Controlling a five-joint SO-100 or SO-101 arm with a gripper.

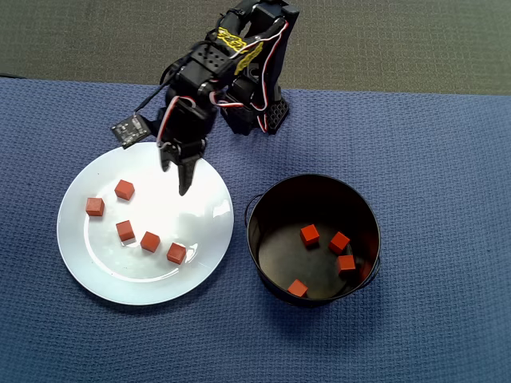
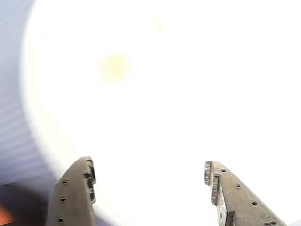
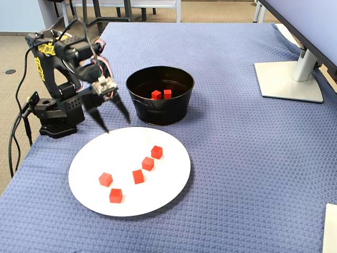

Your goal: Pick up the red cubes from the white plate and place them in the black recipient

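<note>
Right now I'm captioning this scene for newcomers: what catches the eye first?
Five red cubes scattered on the white plate at the overhead view's left, and four more inside the black recipient to its right. The open gripper hovers over the plate's rim, holding nothing.

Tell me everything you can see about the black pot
The black pot is round, with tall straight walls, seemingly metal, and a shiny dark floor. A thin wire handle hangs at its side. It stands upright on the blue cloth, right of the white plate in the overhead view, not touching it. Four red cubes lie inside.
</note>
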